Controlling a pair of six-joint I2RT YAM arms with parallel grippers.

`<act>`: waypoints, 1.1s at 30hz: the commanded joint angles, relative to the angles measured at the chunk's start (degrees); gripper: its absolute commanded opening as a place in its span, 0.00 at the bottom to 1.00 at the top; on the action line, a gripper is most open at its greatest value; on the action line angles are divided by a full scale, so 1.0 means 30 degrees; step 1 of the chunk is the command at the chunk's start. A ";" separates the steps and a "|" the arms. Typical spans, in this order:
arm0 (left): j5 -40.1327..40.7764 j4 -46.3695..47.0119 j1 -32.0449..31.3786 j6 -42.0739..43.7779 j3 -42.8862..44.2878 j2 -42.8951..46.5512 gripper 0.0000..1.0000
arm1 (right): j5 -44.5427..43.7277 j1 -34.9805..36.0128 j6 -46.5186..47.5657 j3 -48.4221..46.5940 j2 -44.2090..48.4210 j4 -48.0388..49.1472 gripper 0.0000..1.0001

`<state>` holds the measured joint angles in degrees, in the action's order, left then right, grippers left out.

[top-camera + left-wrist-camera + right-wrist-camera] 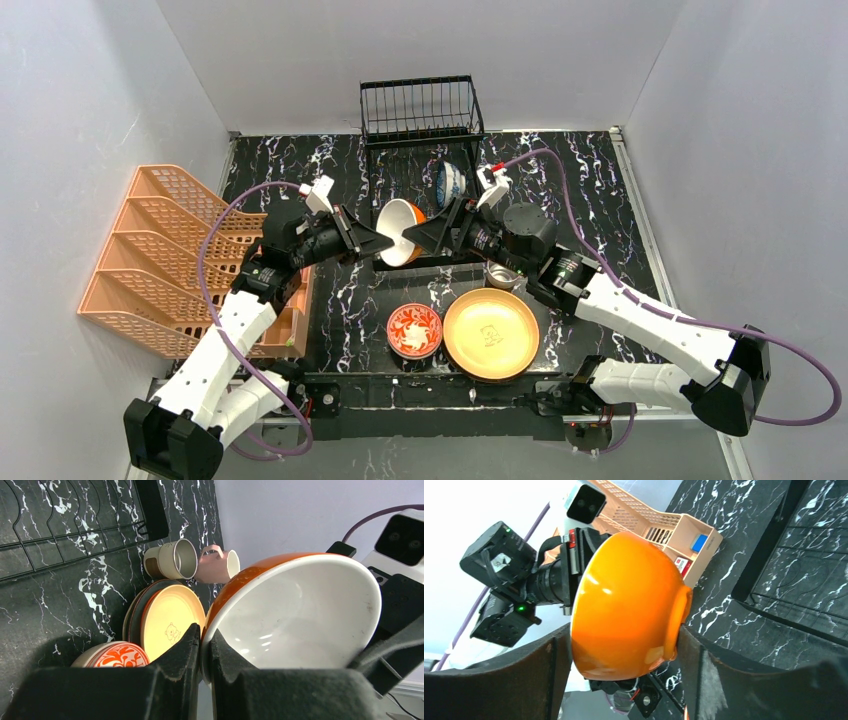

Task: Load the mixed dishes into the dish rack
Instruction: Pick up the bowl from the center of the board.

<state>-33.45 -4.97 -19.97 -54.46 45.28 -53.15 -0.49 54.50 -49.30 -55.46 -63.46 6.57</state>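
The orange bowl, white inside, is held in the air on its side between the two arms, near the front of the black wire dish rack. Its rim is pinched by the left gripper, whose jaws are closed down to the thickness of the wall. The right gripper is spread wide across the bowl from rim to foot ring; whether its jaws press or merely bracket it cannot be told. The bowl is judged to be glazed ceramic: stiff, fairly heavy, slick and breakable, best taken at the rim or foot, not the rounded belly. The marbled black table is hard, so a drop would be costly. Room is tight: a yellow plate, a red floral bowl and a steel cup lie below, and plain walls are close on three sides
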 commanded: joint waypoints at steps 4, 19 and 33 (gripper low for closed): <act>-0.0304 -0.0238 0.0093 0.0457 0.0891 0.0254 0.00 | -0.0477 0.0156 0.0103 -0.0882 0.0430 0.1114 0.36; 0.0581 -0.1840 0.0072 0.1183 0.1432 0.0214 0.46 | -0.1219 0.0162 0.0097 -0.0997 0.0573 0.0608 0.01; 0.5722 -0.8349 0.0080 0.6225 0.5206 0.0317 0.94 | -0.3695 0.0171 0.2339 -0.2202 -0.0250 -0.1487 0.01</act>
<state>-22.50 -22.35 -19.88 -41.85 57.80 -53.15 -7.46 54.78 -46.19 -57.19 -63.51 1.06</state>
